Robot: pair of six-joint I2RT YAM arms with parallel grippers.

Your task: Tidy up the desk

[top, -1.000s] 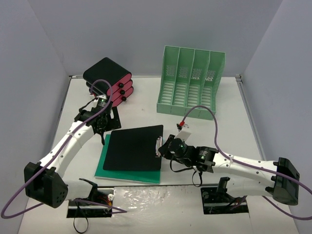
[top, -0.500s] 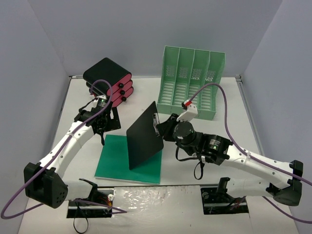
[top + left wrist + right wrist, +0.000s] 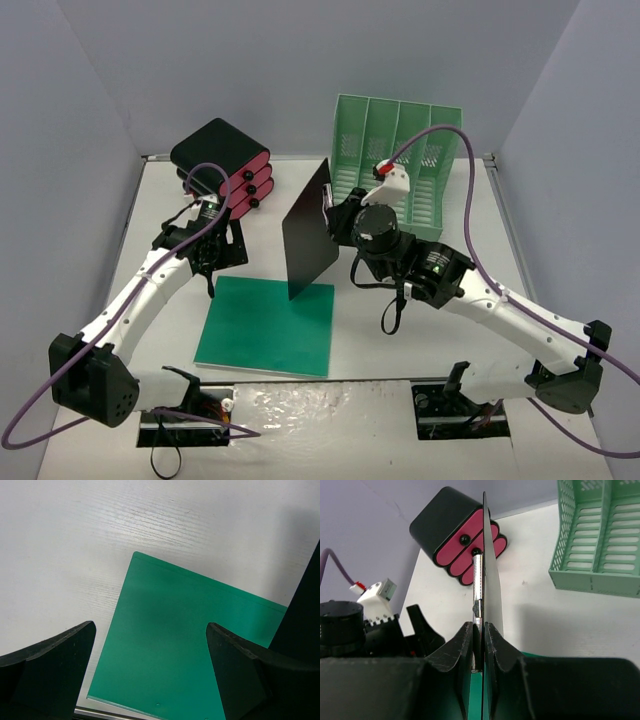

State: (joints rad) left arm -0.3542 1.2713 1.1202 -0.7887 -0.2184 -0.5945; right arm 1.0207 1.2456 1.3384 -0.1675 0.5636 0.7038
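Overhead view: a white desk point(image 3: 490, 230) fills the floor of the scene beneath both arms. The right gripper point(image 3: 328, 212) is clamped on the clip end of a black clipboard point(image 3: 310, 240), which hangs upright on edge, clear of the desk. Just beyond the fingers stands a mint-green file rack point(image 3: 395, 165) with open slots. Below the board a green folder point(image 3: 268, 325) lies flat. The left gripper point(image 3: 220, 268) hovers at the folder's far left corner, with black-and-pink cases point(image 3: 222, 165) stacked behind it.

Left wrist view: the left gripper point(image 3: 150, 627) is spread wide and holds nothing. The green folder point(image 3: 190, 645) lies between and below the fingers, on the desk point(image 3: 100, 540).

Right wrist view: the right gripper point(image 3: 480, 630) pinches nearly closed on the black clipboard point(image 3: 490, 570), seen edge-on. The file rack point(image 3: 600, 545) sits ahead to the right of the fingers, the cases point(image 3: 450, 525) ahead to the left.

The step in hand appears to be filing the clipboard. The next move likely calls for swinging it right, lining its edge up with a slot, and lowering it in.
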